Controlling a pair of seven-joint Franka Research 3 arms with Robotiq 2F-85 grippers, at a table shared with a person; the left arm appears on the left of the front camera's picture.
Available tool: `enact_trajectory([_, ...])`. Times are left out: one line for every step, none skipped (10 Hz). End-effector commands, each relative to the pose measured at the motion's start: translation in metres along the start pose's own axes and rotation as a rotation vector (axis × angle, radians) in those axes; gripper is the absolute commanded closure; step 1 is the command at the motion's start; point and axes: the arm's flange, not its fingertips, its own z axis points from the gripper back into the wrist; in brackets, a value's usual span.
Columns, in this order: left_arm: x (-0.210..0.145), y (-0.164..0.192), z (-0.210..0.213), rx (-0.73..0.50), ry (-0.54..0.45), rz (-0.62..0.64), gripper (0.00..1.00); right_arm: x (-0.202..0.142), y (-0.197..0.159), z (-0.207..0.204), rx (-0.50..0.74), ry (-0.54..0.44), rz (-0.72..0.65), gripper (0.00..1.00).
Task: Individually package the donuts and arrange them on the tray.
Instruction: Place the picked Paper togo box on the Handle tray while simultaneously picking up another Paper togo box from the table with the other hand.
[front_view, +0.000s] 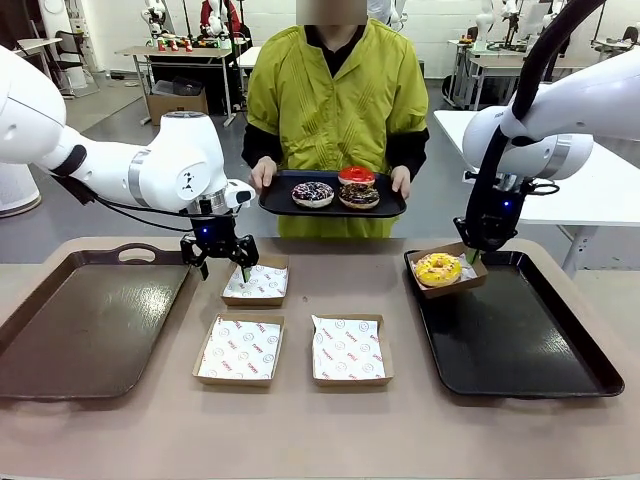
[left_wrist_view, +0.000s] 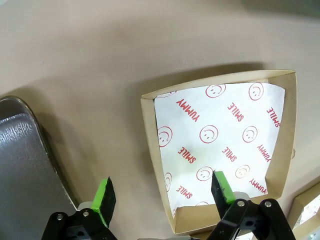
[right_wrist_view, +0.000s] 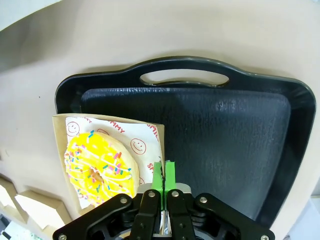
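At the black tray's (front_view: 560, 350) corner, the yellow donut (front_view: 438, 268) lies hole-up.

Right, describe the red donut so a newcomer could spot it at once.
Across the table, the person in the yellow-green top holds a black tray. On it, the red donut is the rear one of three, right of centre. It alone has plain glossy red icing; the two chocolate donuts in front carry coloured sprinkles.

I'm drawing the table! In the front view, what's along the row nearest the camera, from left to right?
brown tray → empty paper-lined box → second empty paper-lined box → black tray
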Motion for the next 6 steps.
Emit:
enact_trajectory([0.0032, 0.0018, 0.0023, -0.023, 0.016, -0.014, 0.00, 0.0048, 0.0022, 0.0023, 0.033, 0.011, -0.025, 0.99])
enact_trajectory([0.0030, 0.0020, 0.0025, -0.024, 0.017, -0.013, 0.00, 0.0043, 0.0024, 0.0018, 0.035, 0.012, -0.023, 0.99])
enact_trajectory([0.0031, 0.0024, 0.0027, -0.027, 0.022, -0.013, 0.00, 0.0043, 0.0023, 0.0011, 0.037, 0.011, -0.022, 0.99])
enact_trajectory([0.0035, 0.0026, 0.0026, -0.026, 0.030, -0.015, 0.00, 0.0040, 0.0021, 0.0006, 0.042, 0.011, -0.016, 0.99])
enact_trajectory([0.0034, 0.0028, 0.0027, -0.027, 0.018, -0.017, 0.50, 0.0036, 0.0015, -0.0003, 0.047, 0.020, -0.001, 0.55])
enact_trajectory([0.0038, 0.0032, 0.0028, -0.026, 0.026, -0.019, 0.60, 0.0039, 0.0006, -0.0011, 0.051, 0.023, 0.000, 0.39])
